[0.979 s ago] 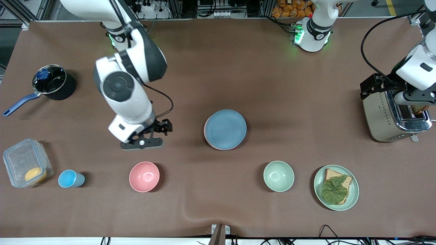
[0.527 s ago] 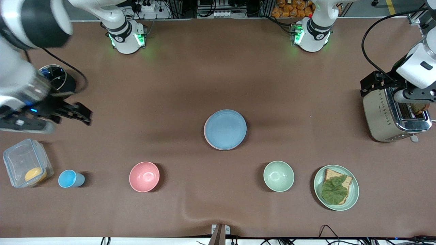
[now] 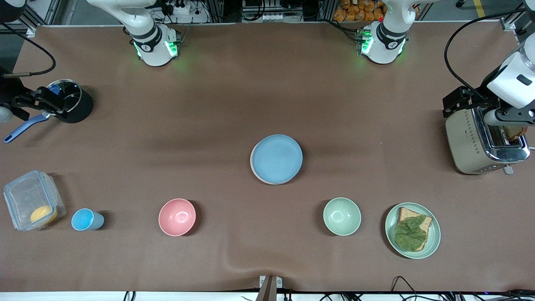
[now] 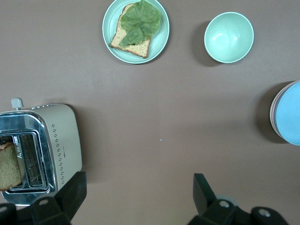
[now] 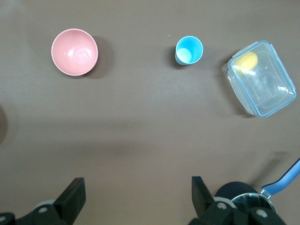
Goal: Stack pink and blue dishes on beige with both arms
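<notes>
Front view shows the blue plate (image 3: 276,158) topping the stack at mid-bench, a pale rim (image 3: 255,173) peeking from under it, well apart from both grippers. Left gripper (image 4: 138,192) hangs with jaws wide over bare bench just beside the toaster (image 4: 40,152). Right gripper (image 5: 138,194) hangs with jaws wide beside the black pot (image 5: 243,199).

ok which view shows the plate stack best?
Front view: the blue plate shows whole at mid-table, with a pinkish rim of a plate beneath it peeking out at the edge toward the right arm's end. Left wrist view catches only one cut-off edge, though the layered rims show there. Right wrist view does not show it.
</notes>
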